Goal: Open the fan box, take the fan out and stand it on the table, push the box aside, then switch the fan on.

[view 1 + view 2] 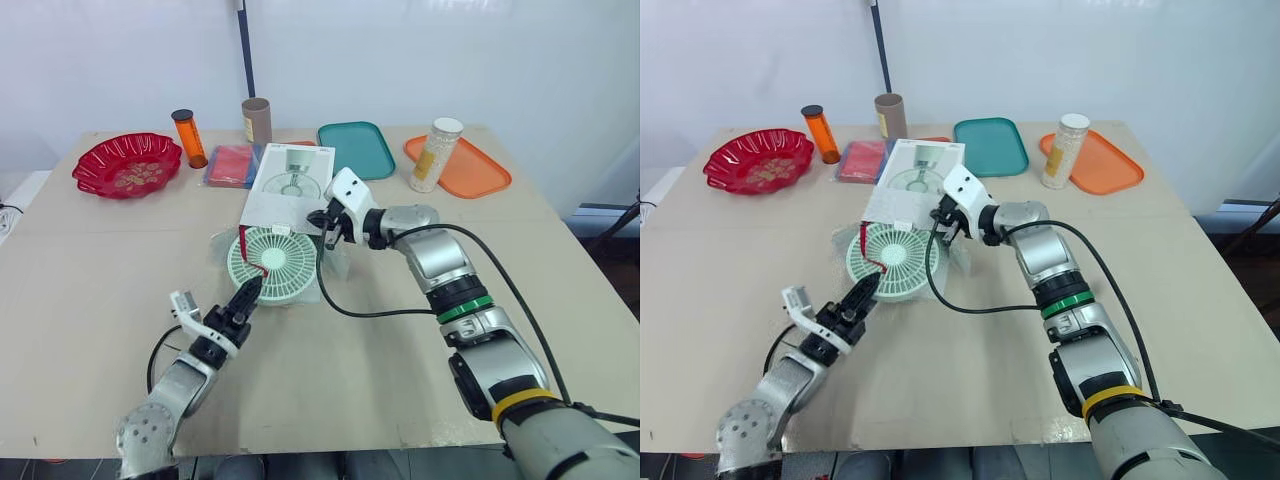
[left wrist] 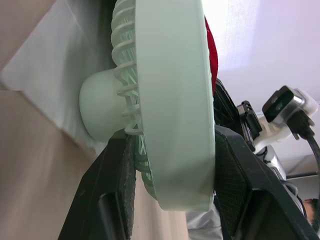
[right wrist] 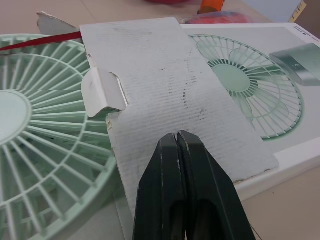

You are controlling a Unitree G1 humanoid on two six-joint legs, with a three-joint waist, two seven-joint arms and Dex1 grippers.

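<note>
— What lies round the work?

— Along the far side of the table (image 1: 100, 280): a red bowl (image 1: 127, 164), an orange bottle (image 1: 188, 138), a brown tube (image 1: 256, 120), a teal tray (image 1: 356, 149), and a white canister (image 1: 436, 154) at the end of an orange tray (image 1: 470, 170). A red pouch (image 1: 233, 164) lies just beside the box (image 1: 290, 180).

— And the fan (image 1: 272, 262)?

— Pale green and round, it lies flat with its ribbed grille up on clear wrap (image 2: 45, 75), mid-table at the white box's open end. The box's flap (image 3: 165, 75) lies over its rim.

— The grippers?

— The left gripper (image 1: 248, 291) clamps the fan's rim between its fingers (image 2: 112, 190). The right gripper (image 3: 177, 135) has its fingers pressed together with nothing between them, tips over the flap.
</note>
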